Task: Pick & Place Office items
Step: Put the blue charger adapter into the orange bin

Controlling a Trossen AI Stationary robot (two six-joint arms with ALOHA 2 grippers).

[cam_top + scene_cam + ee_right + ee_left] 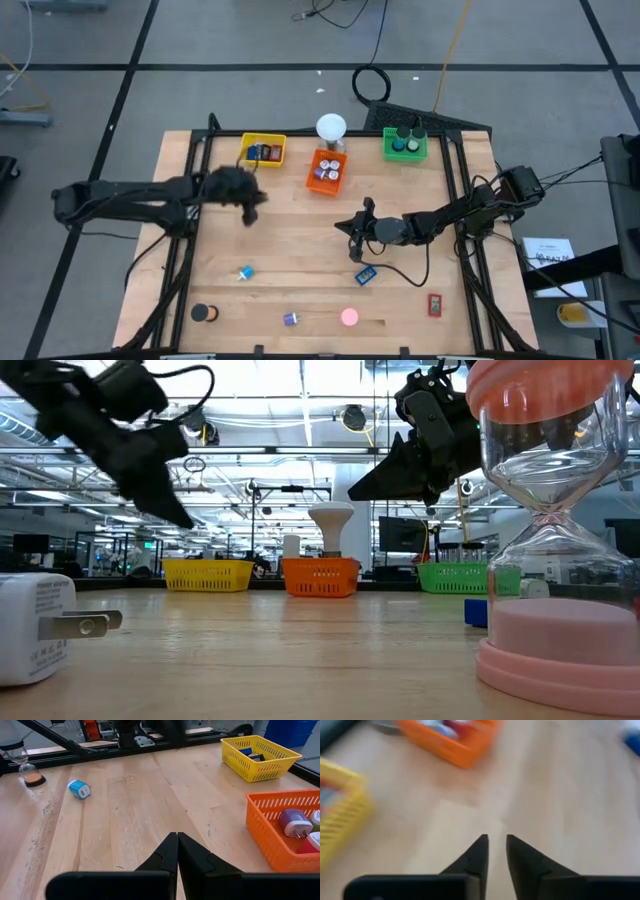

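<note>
Along the table's six o'clock edge, six-odd items [246, 272] are waiting; trays [327, 170] are holding several; left gripper [250, 208] nearly closed, empty; right gripper [356, 228] pressed shut.

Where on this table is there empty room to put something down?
The widest bare wood lies mid-table, between the orange tray and the blue charger, though the right gripper hovers there. The far edge is crowded: yellow tray, white lamp, green tray. Small items dot the near edge.
</note>
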